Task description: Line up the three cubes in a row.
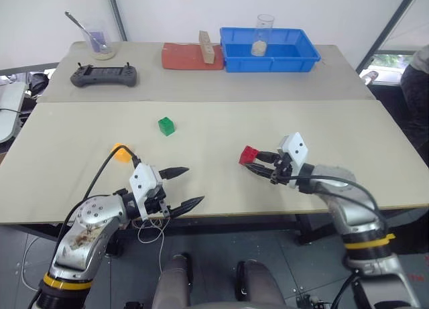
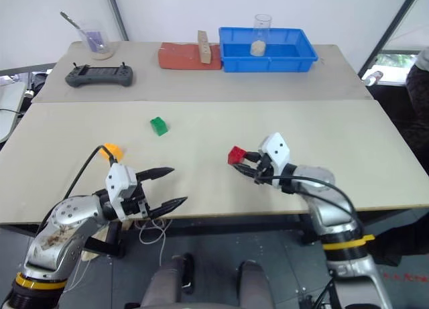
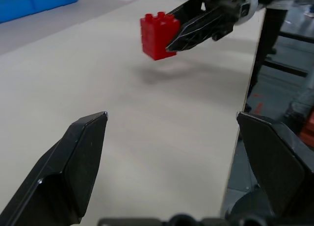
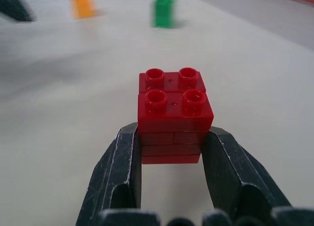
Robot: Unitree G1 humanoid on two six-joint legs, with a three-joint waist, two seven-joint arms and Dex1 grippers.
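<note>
A clear glass beaker (image 1: 265, 33) holding pale powder stands in the blue plastic bin (image 1: 305, 55). The right gripper (image 1: 258, 165) clamps the red studded plastic cube (image 1: 249, 155); the left gripper (image 1: 182, 186) gapes wide.

No readable text, labels, brands, numbers or signs on anything in view

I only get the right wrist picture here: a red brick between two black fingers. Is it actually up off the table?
Observer: Yes. In the left wrist view the red cube hangs above its own shadow, held by the right pincer.
Operator: Where's the other arm?
Observer: The left pincer is near the table's front edge, open and holding nothing.
Operator: Anything else on the table besides the green and orange bricks?
Observer: At the far side a blue tray holds a clear glass.
</note>
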